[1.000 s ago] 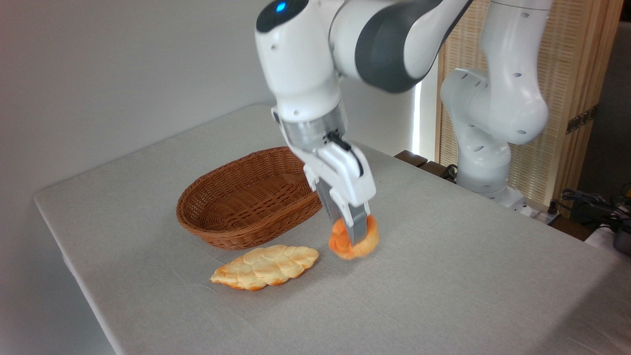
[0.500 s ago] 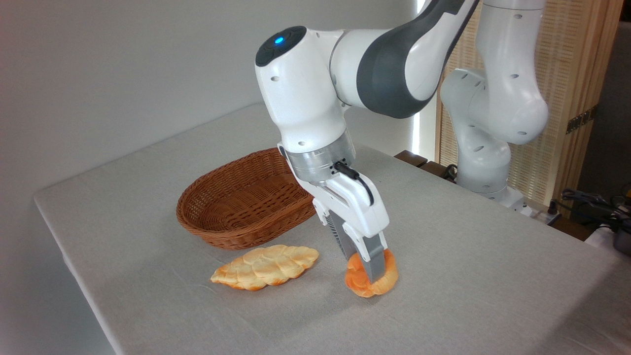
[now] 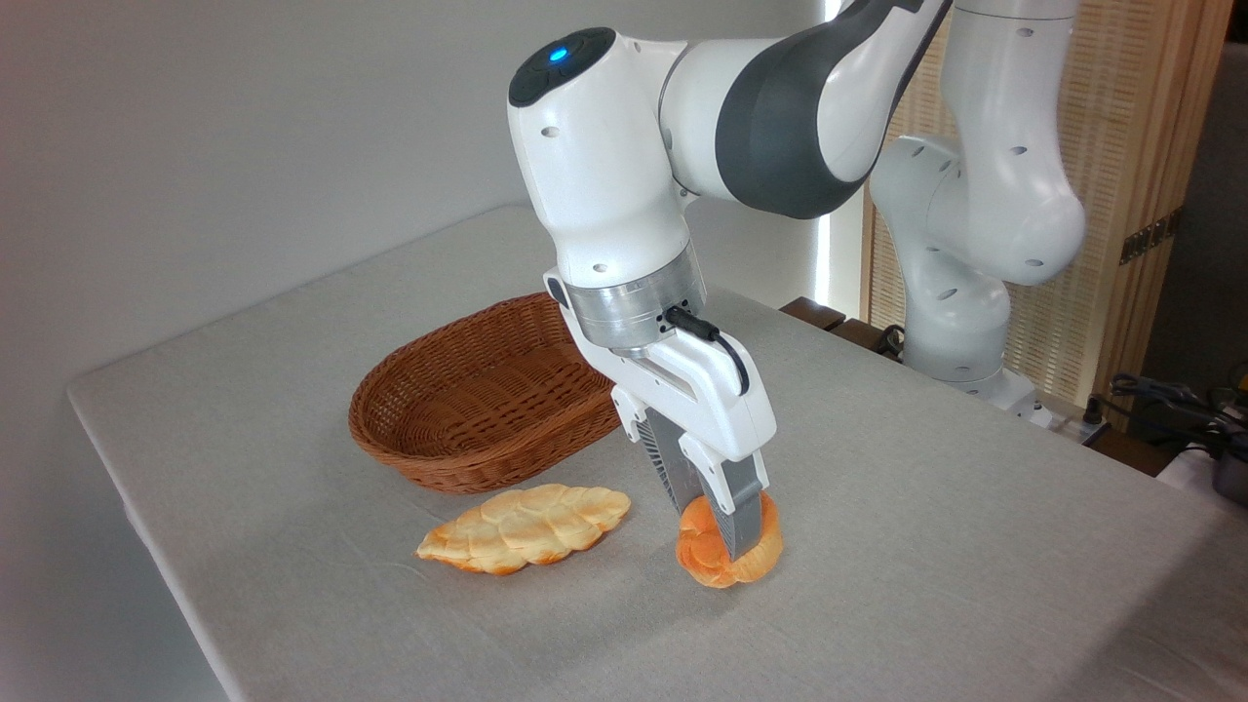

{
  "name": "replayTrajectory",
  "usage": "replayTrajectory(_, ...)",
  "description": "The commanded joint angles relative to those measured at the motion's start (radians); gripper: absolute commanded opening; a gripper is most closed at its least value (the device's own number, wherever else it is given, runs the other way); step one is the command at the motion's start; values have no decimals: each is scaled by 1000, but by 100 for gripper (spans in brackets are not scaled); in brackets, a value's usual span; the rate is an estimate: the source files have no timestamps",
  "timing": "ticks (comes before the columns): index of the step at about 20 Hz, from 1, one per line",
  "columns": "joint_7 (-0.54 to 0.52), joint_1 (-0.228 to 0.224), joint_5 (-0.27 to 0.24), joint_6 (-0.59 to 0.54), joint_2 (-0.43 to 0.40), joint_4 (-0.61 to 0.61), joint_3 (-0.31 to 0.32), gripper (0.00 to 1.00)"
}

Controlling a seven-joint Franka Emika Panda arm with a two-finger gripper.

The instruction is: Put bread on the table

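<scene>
Pincer (image 3: 721, 531): opening around the bread (image 3: 729, 554), fingers parting from the bun's two sides; pointing down, tilted slightly.
Bread: on edge between the fingers, directly under the pincer; its underside looks to be touching the bench (image 3: 975, 546), or a hair above (contact line is hard to read).
Loaf (image 3: 525, 527): flat on the cloth, left of the pincer, apart from the bun.
Basket (image 3: 483, 395): behind and left of the pincer; looks empty.
Step in hand: set-down, at the very end of the lowering, release under way.
Next move calls for: parting the fingers further with no sideways drag, then a straight lift clear. The bun may tip flat once freed.
</scene>
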Motion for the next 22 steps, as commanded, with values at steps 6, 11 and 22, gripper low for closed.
replayTrajectory(6,-19,-1,-25,-23,0,34,1,100)
replayTrajectory(11,-84,98,-184,-171,0,218,-137,100)
replayTrajectory(22,-188,240,-286,-393,138,573,-363,100)
